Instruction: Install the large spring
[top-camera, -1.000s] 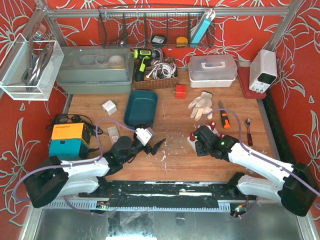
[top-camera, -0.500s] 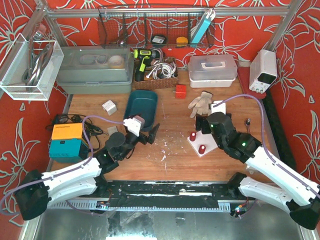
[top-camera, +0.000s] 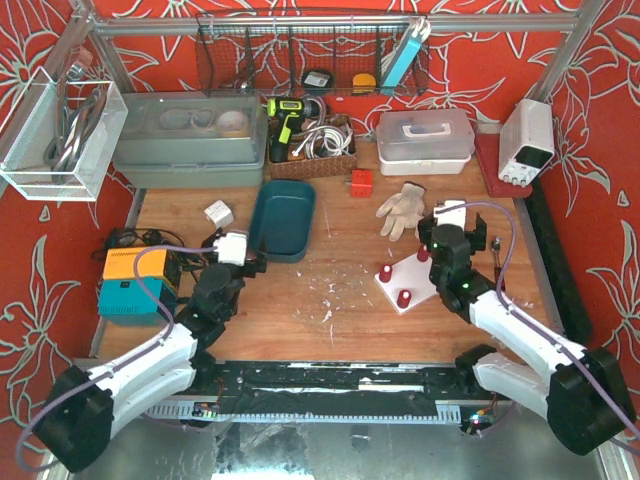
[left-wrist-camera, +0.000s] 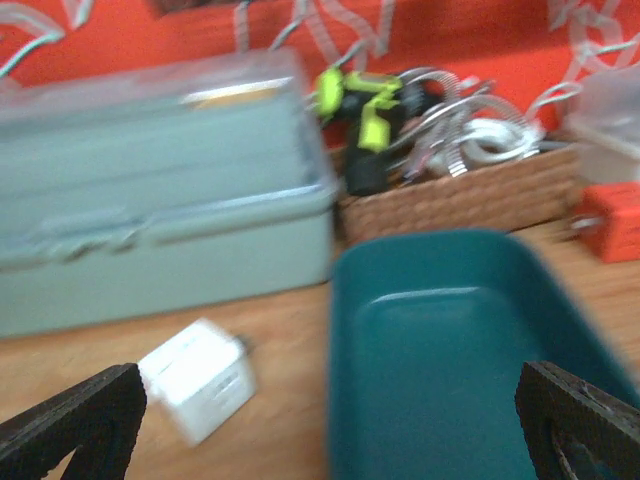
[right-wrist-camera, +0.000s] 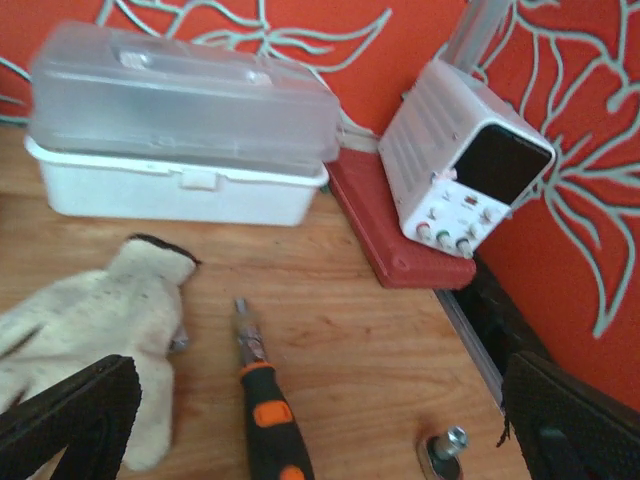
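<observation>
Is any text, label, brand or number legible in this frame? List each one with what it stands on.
Nothing here can be read.
On the power supply: the print by the knobs is too small to read, and the screen is dark.
On the drill: any brand mark is blurred.
On the orange and teal box: no legible marking.
</observation>
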